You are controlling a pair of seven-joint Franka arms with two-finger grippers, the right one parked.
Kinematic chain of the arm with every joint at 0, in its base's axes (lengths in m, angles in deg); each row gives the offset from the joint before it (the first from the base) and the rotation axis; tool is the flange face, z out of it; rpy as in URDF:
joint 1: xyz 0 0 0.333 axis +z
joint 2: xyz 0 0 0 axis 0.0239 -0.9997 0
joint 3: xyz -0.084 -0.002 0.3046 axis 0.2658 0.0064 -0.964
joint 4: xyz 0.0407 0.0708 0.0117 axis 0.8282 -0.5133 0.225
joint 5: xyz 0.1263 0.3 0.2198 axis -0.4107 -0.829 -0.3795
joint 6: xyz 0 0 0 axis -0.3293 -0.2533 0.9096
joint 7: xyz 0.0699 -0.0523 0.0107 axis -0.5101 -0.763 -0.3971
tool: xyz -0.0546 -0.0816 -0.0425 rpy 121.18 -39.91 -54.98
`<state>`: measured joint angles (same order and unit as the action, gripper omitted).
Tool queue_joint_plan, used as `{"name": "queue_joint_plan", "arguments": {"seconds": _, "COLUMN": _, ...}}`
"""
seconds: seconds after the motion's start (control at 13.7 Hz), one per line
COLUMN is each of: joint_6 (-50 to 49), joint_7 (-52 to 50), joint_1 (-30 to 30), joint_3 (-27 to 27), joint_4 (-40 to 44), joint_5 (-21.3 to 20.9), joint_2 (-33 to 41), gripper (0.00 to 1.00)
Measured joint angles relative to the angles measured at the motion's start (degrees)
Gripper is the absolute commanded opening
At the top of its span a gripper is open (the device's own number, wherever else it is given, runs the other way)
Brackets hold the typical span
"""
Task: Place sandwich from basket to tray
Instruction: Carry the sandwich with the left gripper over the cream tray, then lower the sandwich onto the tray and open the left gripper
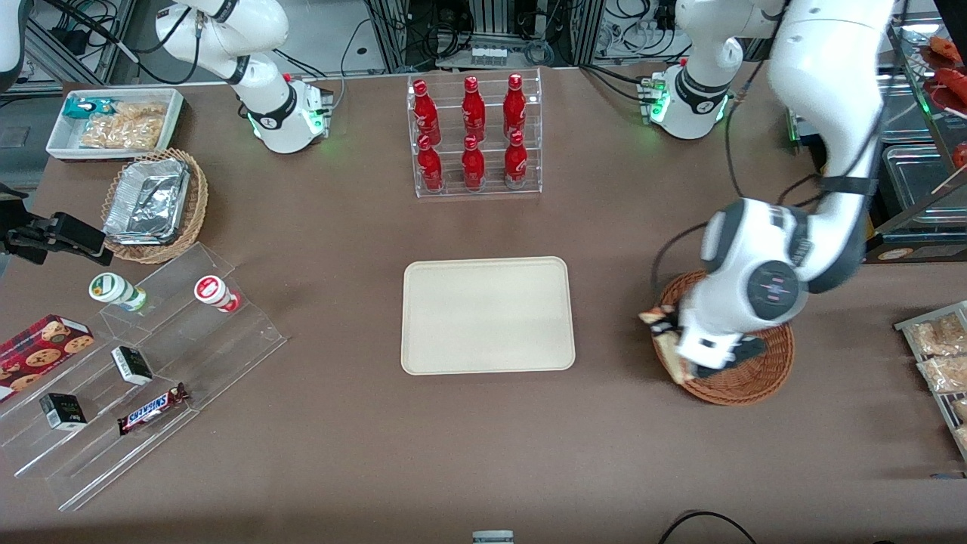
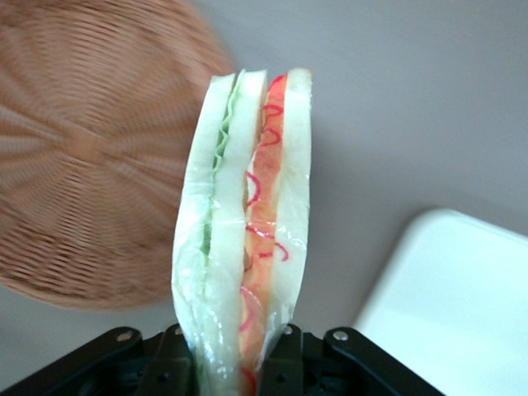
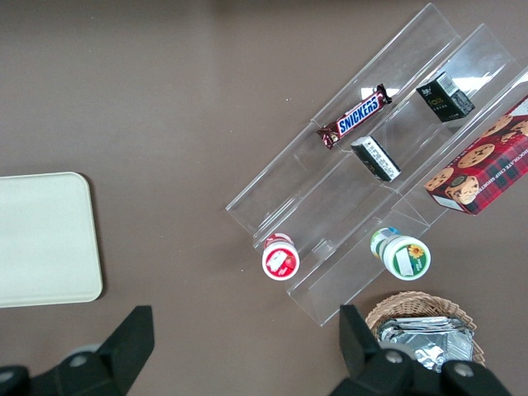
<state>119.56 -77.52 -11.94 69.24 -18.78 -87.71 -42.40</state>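
Observation:
My left gripper [image 1: 668,340] hangs over the rim of the reddish-brown wicker basket [image 1: 763,378], on the side toward the tray. It is shut on the wrapped sandwich [image 2: 247,239], a pale wedge with green and red filling, pinched between both black fingers [image 2: 285,363]. In the front view the sandwich [image 1: 669,349] sticks out under the wrist, lifted above the basket's edge. The basket [image 2: 82,165] looks empty in the wrist view. The cream tray [image 1: 487,315] lies flat at the table's middle with nothing on it; a corner of the tray [image 2: 462,305] shows in the wrist view.
A clear rack of red bottles [image 1: 474,134] stands farther from the camera than the tray. Bagged snacks [image 1: 937,347] lie at the working arm's end. A foil-tray basket [image 1: 155,204], white snack bin [image 1: 113,121] and acrylic shelf of small goods [image 1: 143,378] sit toward the parked arm's end.

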Motion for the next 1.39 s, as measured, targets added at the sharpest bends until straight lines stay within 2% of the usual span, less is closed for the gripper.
{"name": "queue_joint_plan", "arguments": {"seconds": 0.29, "joint_6": 0.1, "joint_7": -2.8, "joint_1": -10.3, "joint_3": 0.2, "joint_4": 4.7, "joint_5": 1.5, "joint_2": -4.5, "gripper": 0.13}}
{"name": "queue_joint_plan", "arguments": {"seconds": 0.59, "joint_6": 0.2, "joint_7": -10.1, "joint_1": -20.8, "joint_3": 0.1, "joint_4": 14.6, "joint_5": 2.0, "joint_2": -14.2, "gripper": 0.16}}
{"name": "queue_joint_plan", "arguments": {"seconds": 0.73, "joint_6": 0.2, "joint_7": -10.9, "joint_1": -23.4, "joint_3": 0.1, "joint_4": 18.0, "joint_5": 2.0, "joint_2": -17.8, "gripper": 0.16}}
{"name": "queue_joint_plan", "arguments": {"seconds": 0.88, "joint_6": 0.3, "joint_7": -11.3, "joint_1": -24.6, "joint_3": 0.1, "joint_4": 19.7, "joint_5": 2.0, "joint_2": -19.4, "gripper": 0.21}}
{"name": "queue_joint_plan", "arguments": {"seconds": 0.95, "joint_6": 0.4, "joint_7": -11.8, "joint_1": -25.2, "joint_3": 0.1, "joint_4": 20.3, "joint_5": 2.0, "joint_2": -19.9, "gripper": 0.29}}
{"name": "queue_joint_plan", "arguments": {"seconds": 1.1, "joint_6": 0.7, "joint_7": -13.0, "joint_1": -26.1, "joint_3": 0.1, "joint_4": 21.3, "joint_5": 2.0, "joint_2": -20.8, "gripper": 0.64}}
{"name": "queue_joint_plan", "arguments": {"seconds": 1.24, "joint_6": 0.8, "joint_7": -14.0, "joint_1": -26.4, "joint_3": 0.0, "joint_4": 22.1, "joint_5": 2.0, "joint_2": -21.6, "gripper": 0.93}}
{"name": "queue_joint_plan", "arguments": {"seconds": 1.32, "joint_6": 0.8, "joint_7": -14.2, "joint_1": -26.4, "joint_3": -0.1, "joint_4": 22.4, "joint_5": 2.0, "joint_2": -21.8, "gripper": 0.99}}
{"name": "queue_joint_plan", "arguments": {"seconds": 1.39, "joint_6": 0.8, "joint_7": -14.5, "joint_1": -26.4, "joint_3": -0.2, "joint_4": 22.6, "joint_5": 1.9, "joint_2": -21.8, "gripper": 1.0}}
